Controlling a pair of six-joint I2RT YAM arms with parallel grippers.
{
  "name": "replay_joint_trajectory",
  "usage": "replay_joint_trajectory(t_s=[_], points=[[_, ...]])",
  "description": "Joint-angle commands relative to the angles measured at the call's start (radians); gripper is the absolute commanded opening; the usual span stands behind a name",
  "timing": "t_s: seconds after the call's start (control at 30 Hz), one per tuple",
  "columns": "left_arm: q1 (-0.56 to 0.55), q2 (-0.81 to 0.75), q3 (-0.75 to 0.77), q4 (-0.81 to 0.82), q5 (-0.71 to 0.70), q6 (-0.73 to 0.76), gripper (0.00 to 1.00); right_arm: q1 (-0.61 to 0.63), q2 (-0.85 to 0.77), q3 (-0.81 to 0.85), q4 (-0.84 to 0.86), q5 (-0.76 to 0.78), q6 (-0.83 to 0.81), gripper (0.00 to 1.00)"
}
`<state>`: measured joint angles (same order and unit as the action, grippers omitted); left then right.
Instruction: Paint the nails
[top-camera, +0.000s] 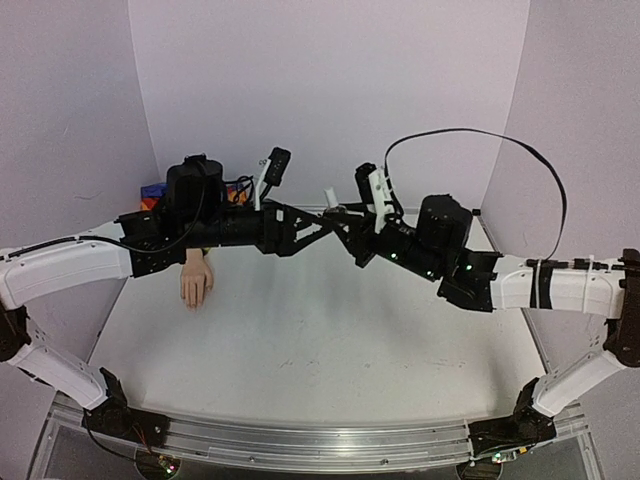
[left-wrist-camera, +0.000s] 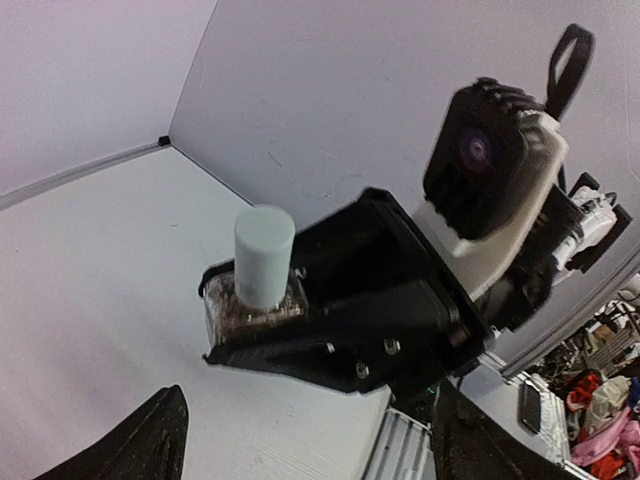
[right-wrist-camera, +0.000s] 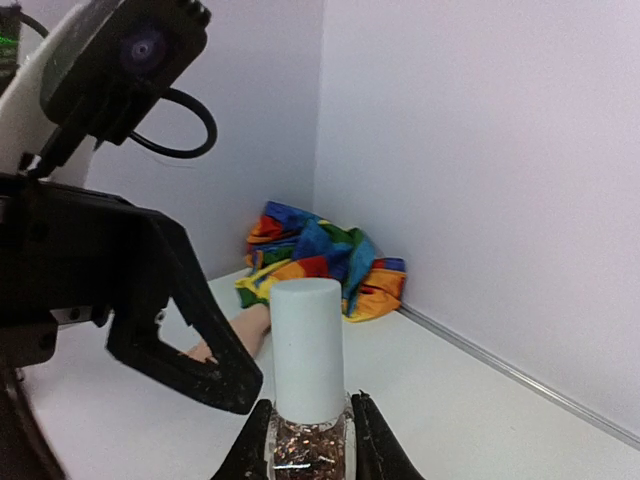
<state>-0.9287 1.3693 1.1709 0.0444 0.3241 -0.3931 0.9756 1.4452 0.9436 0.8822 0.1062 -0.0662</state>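
A small glitter polish bottle (right-wrist-camera: 308, 440) with a white cap (right-wrist-camera: 308, 345) stands upright between my right gripper's (right-wrist-camera: 310, 412) fingers, which are shut on its glass body. It also shows in the left wrist view (left-wrist-camera: 262, 290). My left gripper (left-wrist-camera: 300, 455) is open and empty, one finger (right-wrist-camera: 185, 335) just left of the cap. Both grippers meet above the table's middle, the left (top-camera: 318, 226) and the right (top-camera: 345, 225). The pale mannequin hand (top-camera: 196, 283) lies flat at the left; its nails are too small to make out. Its rainbow sleeve (right-wrist-camera: 320, 255) lies bunched in the corner.
The white table (top-camera: 320, 340) is closed in by pale walls (top-camera: 330, 90) at the back and sides. A black cable (top-camera: 480, 140) loops above the right arm. The left arm's forearm (top-camera: 200, 230) passes over the mannequin's wrist.
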Motion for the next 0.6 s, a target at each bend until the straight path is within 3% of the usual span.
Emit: replay_joint_trajectory(t_s=[0.0, 0.03, 0.1, 0.23, 0.57], points=[[-0.001, -0.103, -0.006, 0.001, 0.104, 0.054, 0.92, -0.141, -0.098, -0.015, 0.073, -0.555, 0.202, 0.0], [-0.002, -0.115, -0.012, 0.001, 0.121, 0.069, 0.98, -0.179, -0.096, -0.014, 0.077, -0.674, 0.243, 0.0], [0.003, -0.137, -0.022, 0.002, 0.142, 0.083, 0.99, -0.229, -0.077, 0.007, 0.081, -0.882, 0.311, 0.0], [0.006, -0.16, -0.032, 0.01, 0.154, 0.076, 0.99, -0.238, -0.029, 0.055, 0.139, -1.139, 0.42, 0.0], [0.002, -0.074, 0.037, 0.073, 0.288, 0.039, 0.85, -0.239, 0.089, 0.065, 0.392, -1.222, 0.629, 0.0]])
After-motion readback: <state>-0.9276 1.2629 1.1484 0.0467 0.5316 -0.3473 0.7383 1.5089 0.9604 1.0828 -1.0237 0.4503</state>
